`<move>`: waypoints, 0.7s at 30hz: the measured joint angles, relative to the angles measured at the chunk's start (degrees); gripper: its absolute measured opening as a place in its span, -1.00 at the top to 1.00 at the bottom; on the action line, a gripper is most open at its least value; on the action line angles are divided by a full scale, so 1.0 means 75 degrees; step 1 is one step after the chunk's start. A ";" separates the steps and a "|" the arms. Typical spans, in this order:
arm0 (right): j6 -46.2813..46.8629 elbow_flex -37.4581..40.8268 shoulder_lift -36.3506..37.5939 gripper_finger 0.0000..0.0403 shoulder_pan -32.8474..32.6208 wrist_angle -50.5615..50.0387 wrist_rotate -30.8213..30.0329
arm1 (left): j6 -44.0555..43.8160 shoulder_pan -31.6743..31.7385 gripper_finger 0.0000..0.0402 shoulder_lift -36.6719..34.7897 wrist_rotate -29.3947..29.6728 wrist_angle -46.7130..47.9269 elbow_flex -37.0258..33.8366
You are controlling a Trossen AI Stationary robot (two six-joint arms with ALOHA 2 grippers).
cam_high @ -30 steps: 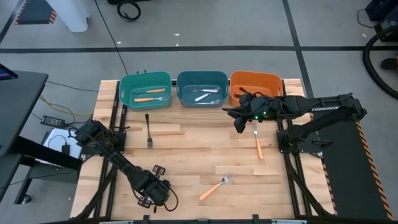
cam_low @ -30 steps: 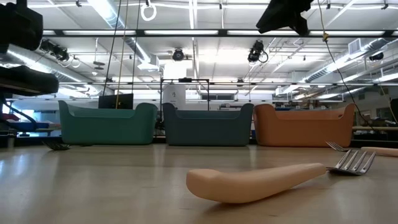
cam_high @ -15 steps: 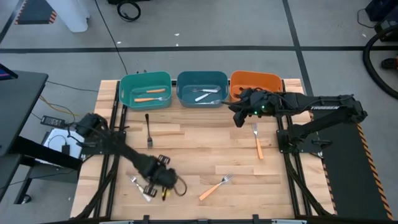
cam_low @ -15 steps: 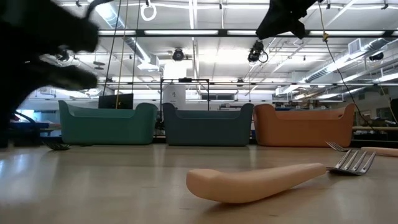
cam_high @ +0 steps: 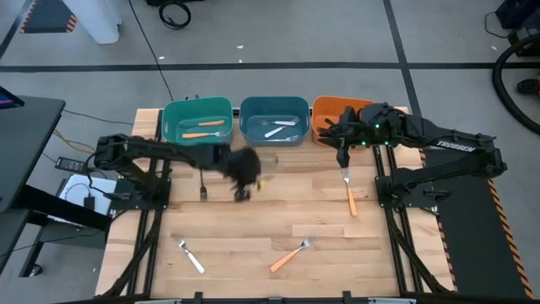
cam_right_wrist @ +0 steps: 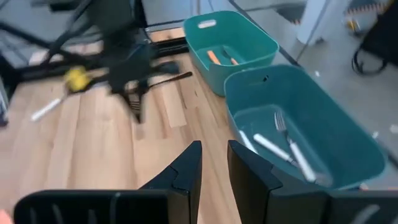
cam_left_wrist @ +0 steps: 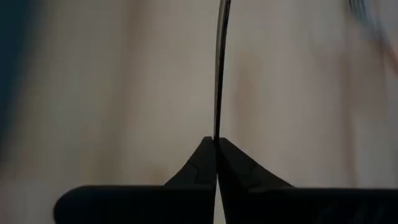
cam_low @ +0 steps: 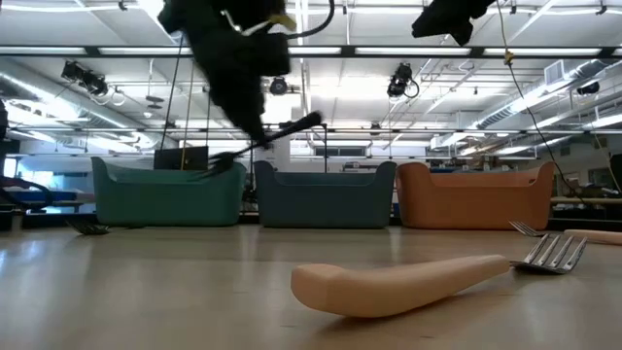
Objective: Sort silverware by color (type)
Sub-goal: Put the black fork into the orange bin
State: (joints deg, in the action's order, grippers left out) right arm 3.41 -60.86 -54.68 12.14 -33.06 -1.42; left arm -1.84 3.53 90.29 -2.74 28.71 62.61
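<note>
Watching from above, the left gripper (cam_high: 245, 173) sits just before the blue bin (cam_high: 274, 121), well short of the orange bin (cam_high: 325, 114). At table level, its black fork (cam_low: 262, 144) juts sideways; a thin pinch could slip. The wrist confirms fingers (cam_left_wrist: 199, 165) clamped on it. The right gripper (cam_right_wrist: 213, 163), slightly spread, hovers by the front edge of the orange bin.

The only legible marking is the white word "TROSSEN" printed along the right arm (cam_high: 456, 145) in the high view, lying at about three o'clock of the table (cam_high: 253, 211). No other text, number or sign can be read.
</note>
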 joint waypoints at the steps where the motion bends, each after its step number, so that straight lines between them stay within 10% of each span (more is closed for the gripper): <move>1: -0.0292 0.0000 0.0011 0.58 0.0079 0.0000 0.0101 | -0.0021 0.0248 0.97 -0.0001 0.0003 -0.0465 0.0008; 21: -0.2074 0.0000 -0.1825 0.57 0.0659 0.2535 0.0333 | -0.0062 0.1930 0.94 0.0075 -0.0057 -0.3725 0.1675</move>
State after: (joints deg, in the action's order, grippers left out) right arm -12.15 -60.86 -68.37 17.08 -14.05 1.08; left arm -2.30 18.00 90.85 -3.17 0.78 75.17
